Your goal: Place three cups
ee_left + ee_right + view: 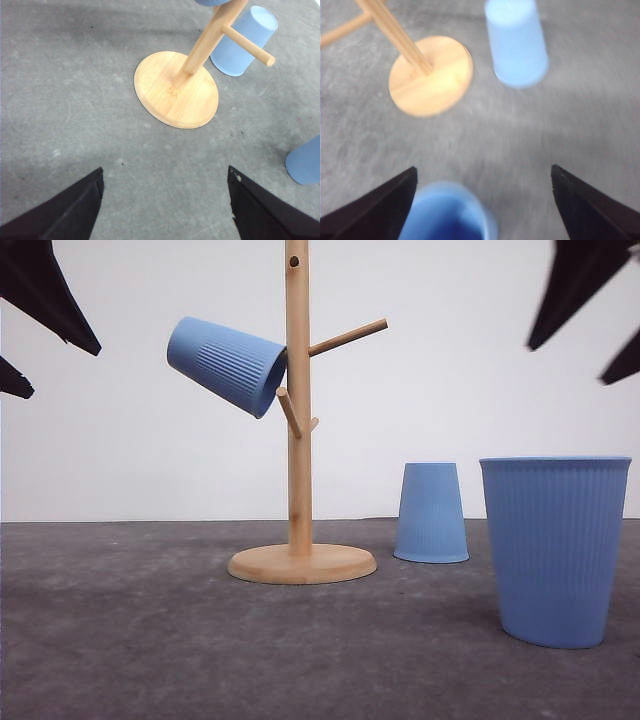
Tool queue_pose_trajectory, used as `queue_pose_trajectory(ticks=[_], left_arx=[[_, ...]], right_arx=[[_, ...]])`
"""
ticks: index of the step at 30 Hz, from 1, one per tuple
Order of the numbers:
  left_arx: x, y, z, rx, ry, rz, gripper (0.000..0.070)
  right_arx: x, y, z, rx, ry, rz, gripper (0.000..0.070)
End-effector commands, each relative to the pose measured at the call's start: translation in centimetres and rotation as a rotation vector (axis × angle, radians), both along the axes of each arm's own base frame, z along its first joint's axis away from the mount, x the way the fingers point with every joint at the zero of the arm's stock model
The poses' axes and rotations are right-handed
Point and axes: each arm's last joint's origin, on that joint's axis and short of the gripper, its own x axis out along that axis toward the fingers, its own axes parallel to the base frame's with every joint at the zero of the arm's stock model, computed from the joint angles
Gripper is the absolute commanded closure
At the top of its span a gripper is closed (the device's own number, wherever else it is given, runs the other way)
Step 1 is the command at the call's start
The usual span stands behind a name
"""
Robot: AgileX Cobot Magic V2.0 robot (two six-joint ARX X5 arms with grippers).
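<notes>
Left jaws: spread wide and holding nothing; in the left wrist view the left gripper [162,200] has its two dark fingers [65,212] in the lower corners of the frame, with bare grey table [75,100] between them.
Right jaws: likewise parted and empty; in the right wrist view the right gripper [482,200] shows a dark finger in each lower corner.
Grippers in the front view: dark finger tips reach into the upper left and upper right corners, well above the table.
Hung cup [227,365]: upper left of centre in the front view, tipped on a peg of the wooden peg stand [298,440], mouth toward the post and base pointing up and to the left.
Upside-down cup [431,512]: right of centre in the front view, standing mouth down on the table, just to the right of the stand's round base and apart from it; in the right wrist view it sits at the top centre.
Upright cup [555,550]: lower right of the front view, mouth up, nearest the camera; in the right wrist view its open rim lies blurred at the bottom edge, beside the left-hand finger.
Stand: one round base, upright post, several slanted pegs; a bare peg points to the upper right in the front view.
</notes>
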Motion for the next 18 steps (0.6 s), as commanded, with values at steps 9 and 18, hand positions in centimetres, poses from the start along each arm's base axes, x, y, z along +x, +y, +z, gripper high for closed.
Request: queue_pose_trajectory(ticks=[9, 18], left_arx=[[0.1, -0.1, 0.4, -0.015, -0.005, 0.01, 0.0237], [0.1, -0.1, 0.3, -0.017, 0.01, 0.014, 0.0237]], right_arx=[[8.8, 1.8, -1.7, -0.017, -0.11, 0.173, 0.0147], [15.1, 3.0, -2.6, -0.053, 0.022, 0.138, 0.0052]])
